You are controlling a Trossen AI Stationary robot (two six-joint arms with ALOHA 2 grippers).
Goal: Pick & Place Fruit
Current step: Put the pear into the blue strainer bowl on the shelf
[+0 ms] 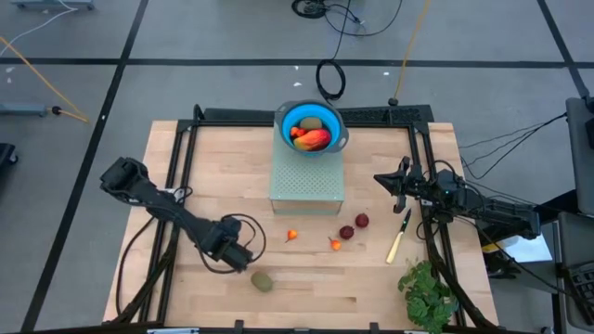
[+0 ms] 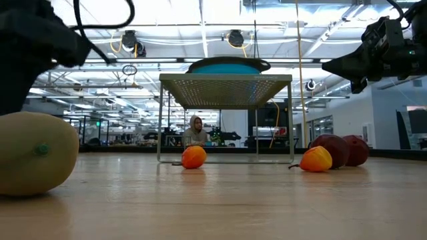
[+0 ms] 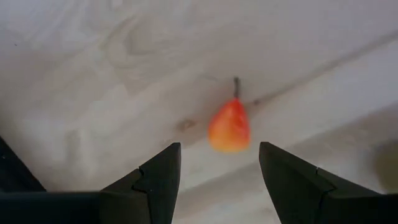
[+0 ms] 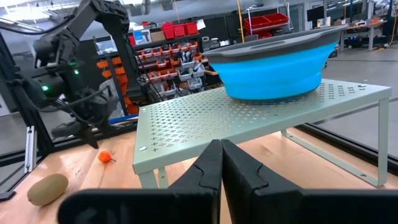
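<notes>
My left gripper (image 3: pixel 219 149) is open and points down above the bare wood at the near left of the table (image 1: pixel 237 249). A small orange-red fruit (image 3: pixel 229 127) with a dark stem lies on the wood beyond and between its fingertips, untouched (image 1: pixel 292 235). A second small orange-red fruit (image 1: pixel 335 243) and two dark red round ones (image 1: pixel 346 232) (image 1: pixel 361 221) lie to its right. A brownish-green oval (image 1: pixel 263 281) rests near the front edge. My right gripper (image 4: pixel 221 162) is shut, held level above the table's right side (image 1: pixel 385 179).
A blue bowl (image 1: pixel 336 130) holding an orange-red oblong (image 1: pixel 314 139) and a greenish piece stands on a pale green perforated rack (image 1: pixel 306 181) at the far middle. A yellow-handled knife (image 1: pixel 399 238) and a leafy green bunch (image 1: pixel 427 292) lie at the right.
</notes>
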